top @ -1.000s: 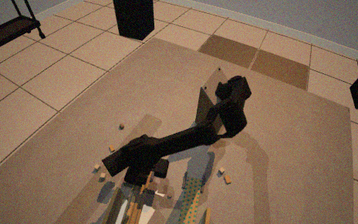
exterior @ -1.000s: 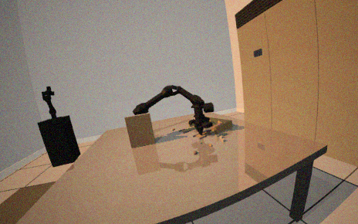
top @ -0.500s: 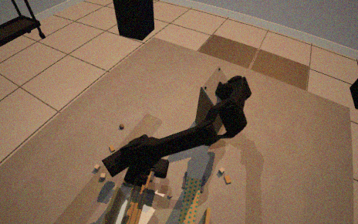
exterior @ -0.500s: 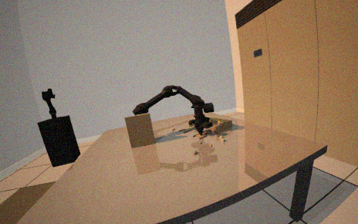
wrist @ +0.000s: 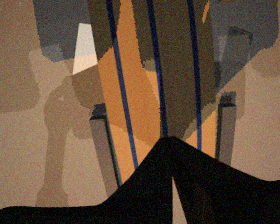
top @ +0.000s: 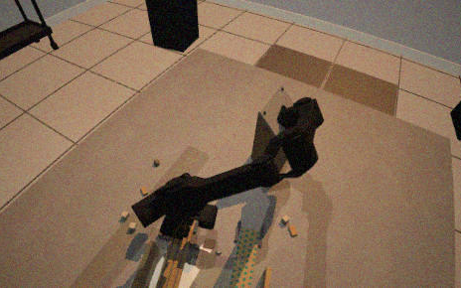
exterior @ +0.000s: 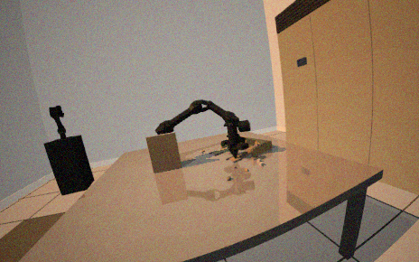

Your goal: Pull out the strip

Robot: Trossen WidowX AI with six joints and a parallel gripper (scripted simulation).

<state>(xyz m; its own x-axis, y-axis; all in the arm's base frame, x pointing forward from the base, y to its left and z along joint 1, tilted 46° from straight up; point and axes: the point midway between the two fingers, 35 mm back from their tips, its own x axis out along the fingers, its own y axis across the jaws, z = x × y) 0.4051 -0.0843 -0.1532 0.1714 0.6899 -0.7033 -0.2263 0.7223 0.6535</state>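
My gripper [top: 176, 235] [exterior: 235, 155] [wrist: 167, 145] points down over the near end of an orange strip with dark blue lengthwise stripes [top: 172, 272] [wrist: 137, 95]. Its fingertips meet in the wrist view, and nothing shows between them. They are in front of the strip there; whether they touch it I cannot tell. The strip lies between two short dark rails. An orange strip with green dots [top: 245, 250] lies to the right in the top view. The labelled cube is not visible in any view, so its contact with a strip cannot be seen.
Small loose blocks lie left of the arm, such as a tan one [top: 124, 216], and right of the dotted strip, such as an orange one [top: 292, 230]. A short rail [wrist: 226, 135] stands right of the striped strip. The arm's brown pedestal [exterior: 164, 155] stands behind.
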